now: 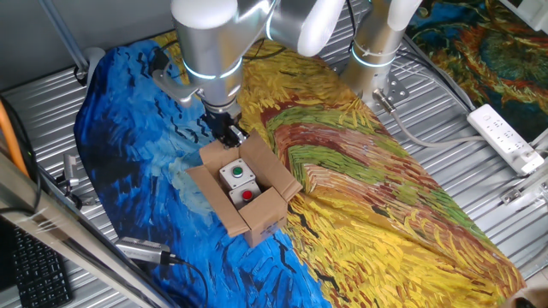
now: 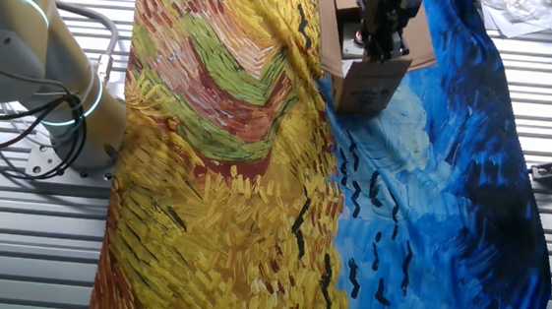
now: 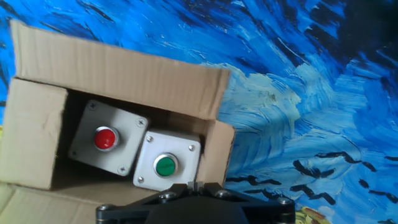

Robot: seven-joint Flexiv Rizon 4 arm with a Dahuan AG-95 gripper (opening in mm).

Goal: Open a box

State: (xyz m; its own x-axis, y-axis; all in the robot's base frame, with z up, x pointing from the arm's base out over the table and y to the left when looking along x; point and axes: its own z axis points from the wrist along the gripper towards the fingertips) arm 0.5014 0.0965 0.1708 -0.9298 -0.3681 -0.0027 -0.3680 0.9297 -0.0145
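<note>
Box (image 1: 248, 198), a small brown cardboard carton, stands upright on the painted cloth (image 1: 377, 214) that covers the table, at the seam between the blue and yellow areas. Its top is open: the flaps are folded outward, exposing two grey units, one with a green button (image 1: 236, 172) and one with a red button (image 1: 247, 195). The tool (image 1: 229, 135) sits at the far rim of the box, directly above the far flap (image 1: 217, 154), its fingers pointing down. This position suggests that it is pressing or pinching that flap to keep it folded back. The fingers are closed, not released; the hand view shows the black finger base (image 3: 196, 196) at the box edge. Judged from the exposed contents, the opening is nearly complete.
</note>
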